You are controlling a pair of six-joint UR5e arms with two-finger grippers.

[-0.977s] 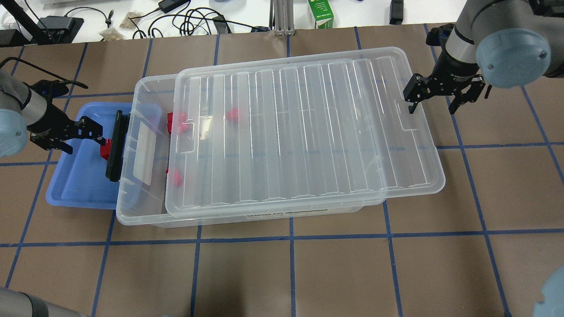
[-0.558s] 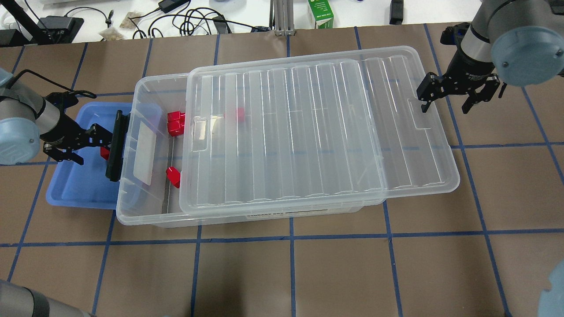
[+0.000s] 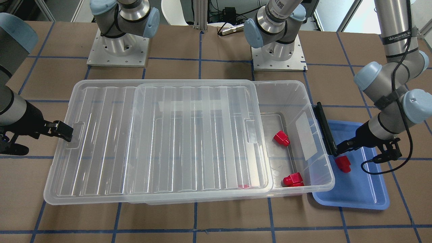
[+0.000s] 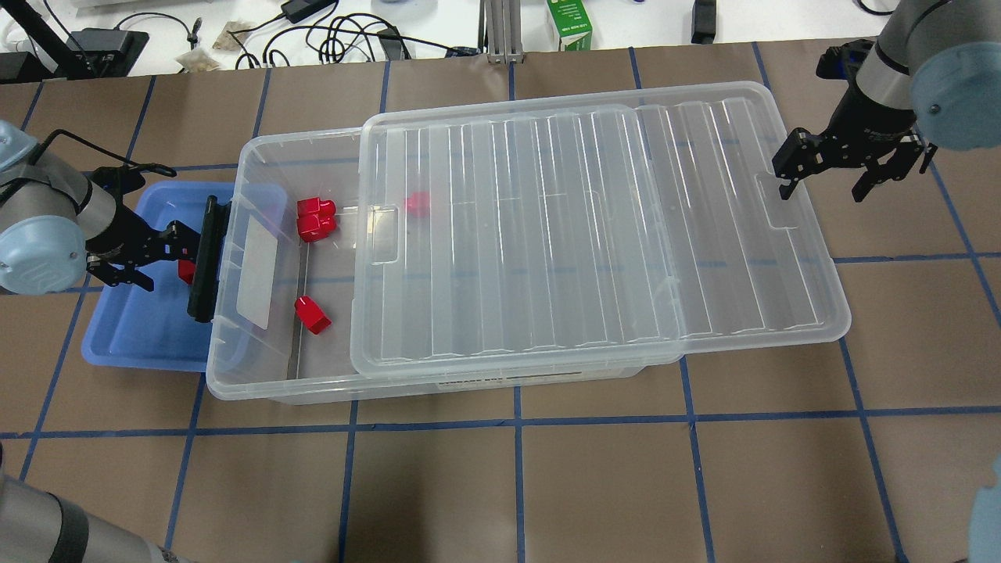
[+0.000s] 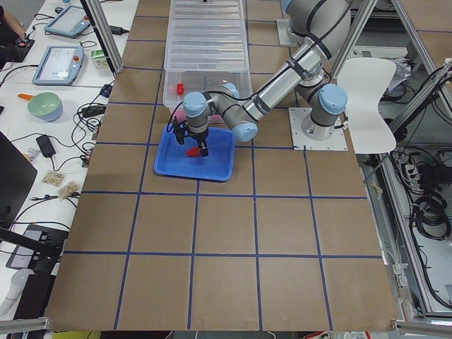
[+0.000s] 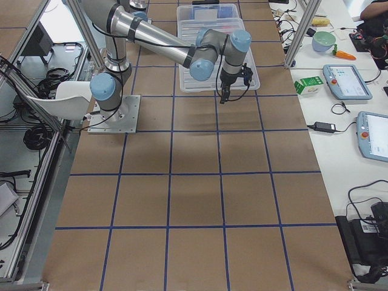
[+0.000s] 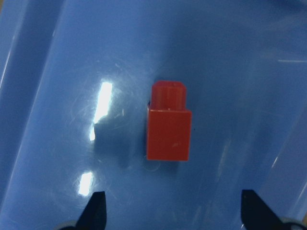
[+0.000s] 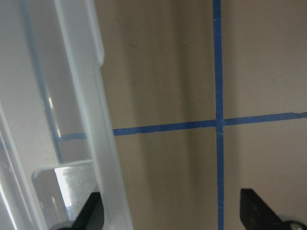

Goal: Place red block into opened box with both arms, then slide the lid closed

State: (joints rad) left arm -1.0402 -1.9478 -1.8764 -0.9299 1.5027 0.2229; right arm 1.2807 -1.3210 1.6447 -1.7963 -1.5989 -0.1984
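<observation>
The box (image 4: 235,385) lies across the table with its left end uncovered. The ribbed lid (image 4: 594,234) sits shifted right and overhangs the box's right end. My right gripper (image 4: 823,191) is open, with one finger in the lid's right notch; the wrist view shows the lid's edge (image 8: 100,143) beside that finger. Three red blocks lie in the uncovered end (image 4: 315,216) (image 4: 313,314), and another (image 4: 417,204) shows through the lid. My left gripper (image 4: 148,254) hangs open over the blue tray, right above a lone red block (image 7: 168,127) (image 3: 343,163).
The blue tray (image 4: 133,336) is tucked under the box's left end. A black latch bar (image 4: 205,258) stands on that end. A green carton (image 4: 569,23) and cables lie beyond the table's far edge.
The lid has slid right with my right gripper, uncovering more of the box's left end. My left gripper has lowered over the tray toward the lone red block.
</observation>
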